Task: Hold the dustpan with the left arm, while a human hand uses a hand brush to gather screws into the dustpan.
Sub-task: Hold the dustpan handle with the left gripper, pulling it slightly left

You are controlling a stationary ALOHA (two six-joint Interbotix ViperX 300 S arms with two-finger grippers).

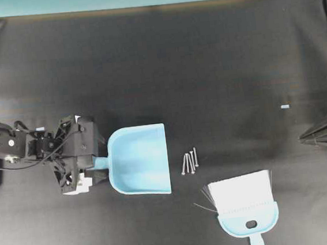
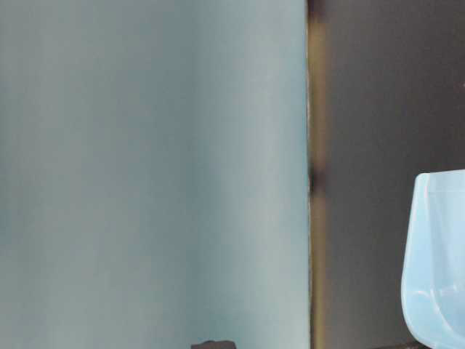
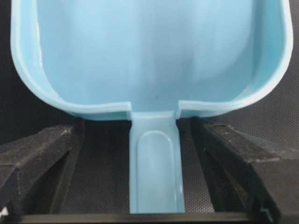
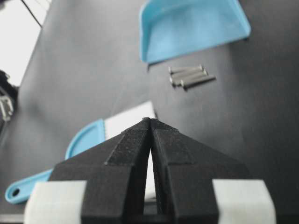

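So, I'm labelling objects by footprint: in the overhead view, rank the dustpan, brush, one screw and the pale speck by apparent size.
1. Dustpan, largest
2. Brush, slightly smaller and partly cut off by the frame edge
3. Screw
4. Speck, smallest

- The dustpan lies left of the screws, its handle between the left gripper fingers.
- The hand brush lies below-right of the screws.

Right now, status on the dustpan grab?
Left gripper open, fingers astride dustpan handle, not clamped. Right gripper shut, empty. Screws unswept.
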